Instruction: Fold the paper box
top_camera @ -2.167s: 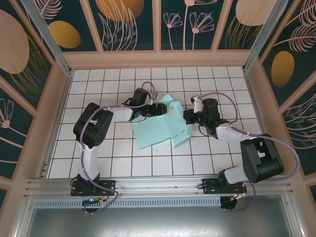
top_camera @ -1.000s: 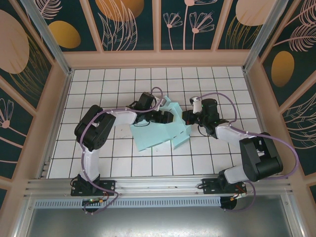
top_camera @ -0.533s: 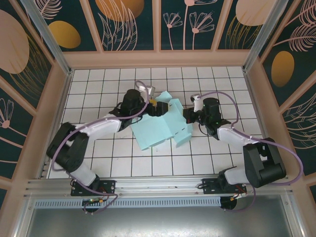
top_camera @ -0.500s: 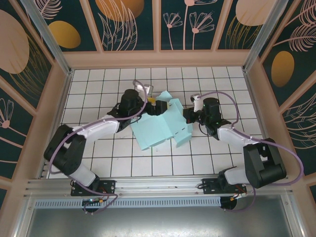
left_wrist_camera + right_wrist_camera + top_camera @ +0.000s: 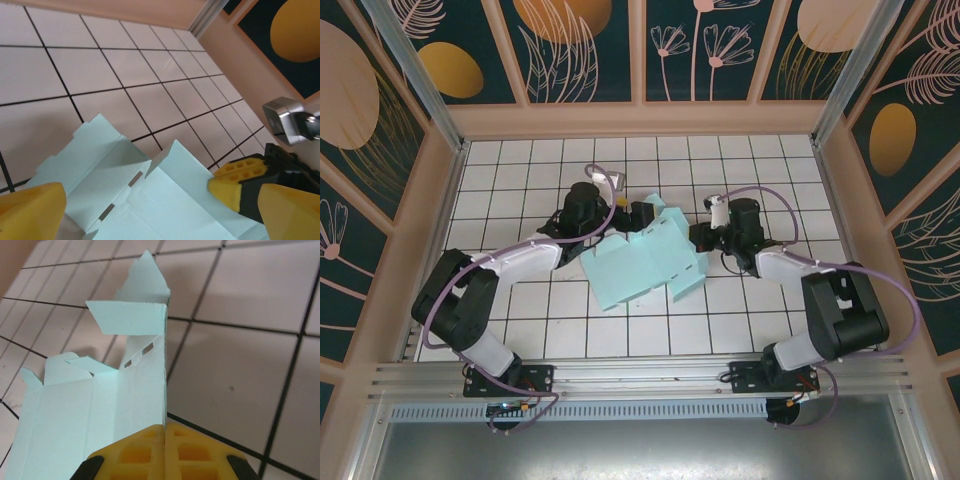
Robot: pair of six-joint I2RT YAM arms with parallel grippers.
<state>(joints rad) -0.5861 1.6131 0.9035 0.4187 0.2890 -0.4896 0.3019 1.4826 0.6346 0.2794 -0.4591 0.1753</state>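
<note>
With our right gripper (image 5: 165, 440) pinching the right edge of the paper box (image 5: 645, 260), a partly creased sheet on the table (image 5: 510, 170), our left gripper (image 5: 137, 192) has left its middle and hovers spread above the far flaps, likely the next fold.

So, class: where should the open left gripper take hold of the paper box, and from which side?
Probably the far flap's free edge, from the left: it stands off the tiles below the left gripper's open fingers, while the right gripper pinches the paper box's opposite edge.
</note>
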